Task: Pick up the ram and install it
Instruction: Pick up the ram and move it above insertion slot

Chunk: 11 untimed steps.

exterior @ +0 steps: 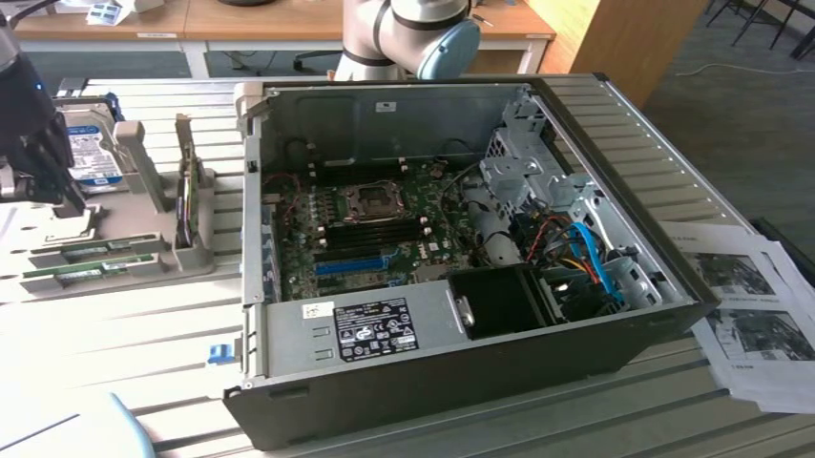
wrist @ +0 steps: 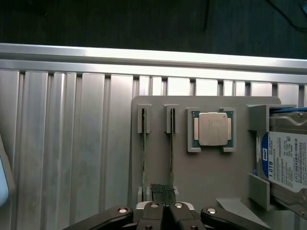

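Observation:
Two ram sticks stand on edge side by side in a grey holder (wrist: 201, 177): one ram stick (wrist: 144, 153) and a second one (wrist: 171, 153). In the exterior view they are thin green strips (exterior: 95, 252) at the holder's near end. My gripper (wrist: 162, 190) hovers over the holder with its dark ribbed pads (wrist: 157, 192) pressed together, above the ends of the two sticks and holding nothing. The gripper (exterior: 57, 191) hangs at the exterior view's far left. The open computer case (exterior: 484, 382) lies in the middle, its motherboard (exterior: 369, 229) facing up.
In the holder also sit a square processor chip (wrist: 213, 128) and a hard drive (wrist: 288, 165) with a blue-white label. Ribbed metal table (wrist: 72, 143) surrounds it. The arm's base (exterior: 407, 29) stands behind the case. Printed sheets (exterior: 751, 315) lie at the exterior view's right.

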Tool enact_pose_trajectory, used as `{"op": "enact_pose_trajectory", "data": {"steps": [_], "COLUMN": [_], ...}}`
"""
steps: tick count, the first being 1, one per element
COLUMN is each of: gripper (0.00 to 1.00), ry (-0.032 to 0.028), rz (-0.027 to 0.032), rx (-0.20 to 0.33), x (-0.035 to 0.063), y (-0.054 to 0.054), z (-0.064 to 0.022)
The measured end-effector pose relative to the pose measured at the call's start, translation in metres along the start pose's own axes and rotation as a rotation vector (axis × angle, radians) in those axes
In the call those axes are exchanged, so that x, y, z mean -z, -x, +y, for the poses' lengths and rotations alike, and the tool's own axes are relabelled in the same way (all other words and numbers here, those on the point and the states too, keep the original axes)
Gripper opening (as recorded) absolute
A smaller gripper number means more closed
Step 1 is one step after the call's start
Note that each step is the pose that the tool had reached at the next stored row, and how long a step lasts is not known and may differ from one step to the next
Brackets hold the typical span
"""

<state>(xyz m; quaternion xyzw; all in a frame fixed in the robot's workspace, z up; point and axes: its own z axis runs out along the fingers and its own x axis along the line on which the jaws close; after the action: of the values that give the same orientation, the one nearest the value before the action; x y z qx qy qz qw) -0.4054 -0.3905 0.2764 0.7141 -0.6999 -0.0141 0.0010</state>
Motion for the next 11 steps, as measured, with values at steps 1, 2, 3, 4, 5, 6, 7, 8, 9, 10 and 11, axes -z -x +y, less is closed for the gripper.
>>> {"op": "enact_pose_trajectory", "data": {"steps": [1, 2, 3, 4, 5, 6, 7, 8, 9, 10, 11], "gripper": [0.09, 0.09, 0.09, 0.09, 0.09, 0.09, 0.09, 0.09, 0.09, 0.09, 0.09], "ry": [0.0, 0.0, 0.0, 0.0, 0.0001, 0.0, 0.0, 0.0001, -0.0001, 0.0, 0.0001], "rz": [0.0, 0.0, 0.0, 0.0, 0.0, 0.0, 0.0, 0.0, -0.0001, 0.0, 0.0], "rx": [0.0, 0.0, 0.0, 0.0, 0.0, 0.0, 0.0, 0.0, 0.0, 0.0, 0.0], "x": [-0.001, -0.002, -0.003, -0.0041, -0.0052, -0.0063, -0.0074, -0.0085, -0.0096, -0.0106, -0.0117], "y": [0.0, 0.0, 0.0, 0.0, 0.0, 0.0, 0.0, 0.0, 0.0, 0.0, 0.0], "z": [0.0, -0.0001, -0.0001, -0.0001, -0.0001, -0.0001, -0.0001, -0.0002, -0.0002, -0.0002, -0.0002]}}
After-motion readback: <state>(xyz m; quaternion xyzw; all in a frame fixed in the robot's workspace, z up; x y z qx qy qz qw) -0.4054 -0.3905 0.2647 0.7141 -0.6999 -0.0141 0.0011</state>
